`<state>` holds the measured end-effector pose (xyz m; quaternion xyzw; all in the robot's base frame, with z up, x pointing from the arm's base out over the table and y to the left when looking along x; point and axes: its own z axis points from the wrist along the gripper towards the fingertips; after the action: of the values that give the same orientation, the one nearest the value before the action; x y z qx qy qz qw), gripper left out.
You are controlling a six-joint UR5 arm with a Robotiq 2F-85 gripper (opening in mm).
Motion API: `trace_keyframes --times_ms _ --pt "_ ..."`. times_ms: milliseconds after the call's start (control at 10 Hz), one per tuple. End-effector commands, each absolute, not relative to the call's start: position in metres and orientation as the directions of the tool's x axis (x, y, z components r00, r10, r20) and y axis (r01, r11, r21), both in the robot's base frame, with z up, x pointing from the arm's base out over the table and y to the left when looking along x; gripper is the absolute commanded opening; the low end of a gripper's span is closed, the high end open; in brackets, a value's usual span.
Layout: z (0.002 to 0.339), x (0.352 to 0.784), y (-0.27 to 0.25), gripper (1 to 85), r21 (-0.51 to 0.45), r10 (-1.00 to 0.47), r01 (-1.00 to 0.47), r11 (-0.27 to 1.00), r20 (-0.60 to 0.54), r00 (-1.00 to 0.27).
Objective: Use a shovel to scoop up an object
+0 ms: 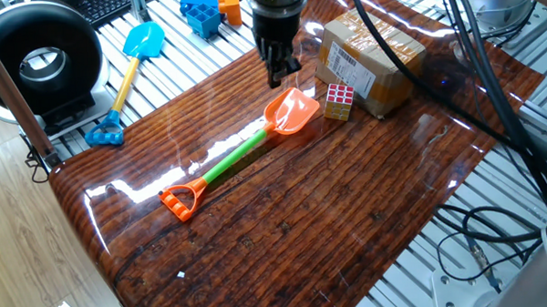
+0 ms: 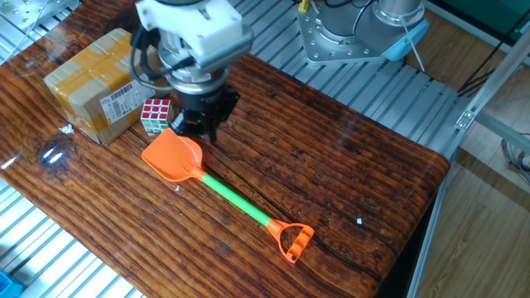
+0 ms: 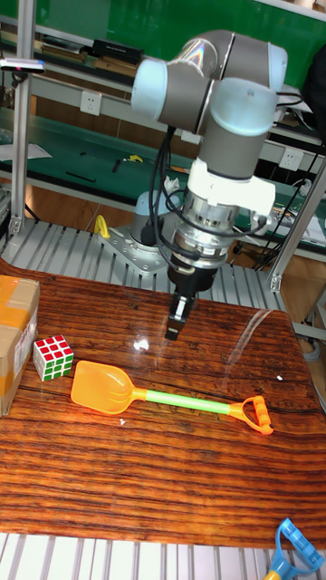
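Shovel: the shovel (image 3: 163, 395) lies flat on the wood table (image 3: 154, 480), and nothing holds it.
Long way: in the tall fixed view it runs from scoop at 9 o'clock to handle at 3 o'clock.
Cube: the cube (image 3: 53, 357) sits just beside the scoop tip, at about 10 o'clock from it.
Gripper: the gripper (image 3: 174, 326) hangs above the table, empty.
Shovel from the jaws: down at 6 o'clock, the green shaft nearest.
Jaws: they are about half open.

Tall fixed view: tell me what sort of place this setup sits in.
Probably a robotics lab or workshop. A grey industrial robot arm is bolted to an aluminium-slat bench, a green-topped workbench with wall sockets stands behind, and a glossy wood-grain board carries toy test objects.
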<state>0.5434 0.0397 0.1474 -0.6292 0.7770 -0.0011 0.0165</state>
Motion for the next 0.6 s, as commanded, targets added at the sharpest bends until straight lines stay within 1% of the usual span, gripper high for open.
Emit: trace_keyframes --times_ms 0,500 --pt "0.1317 0.5387 0.0489 56.0 -0.021 -0.98 -0.981 0.195 -0.037 -0.194" --pt "0.1219 0.5316 0.0466 56.0 -0.023 -0.984 -0.984 0.175 -0.032 -0.175"
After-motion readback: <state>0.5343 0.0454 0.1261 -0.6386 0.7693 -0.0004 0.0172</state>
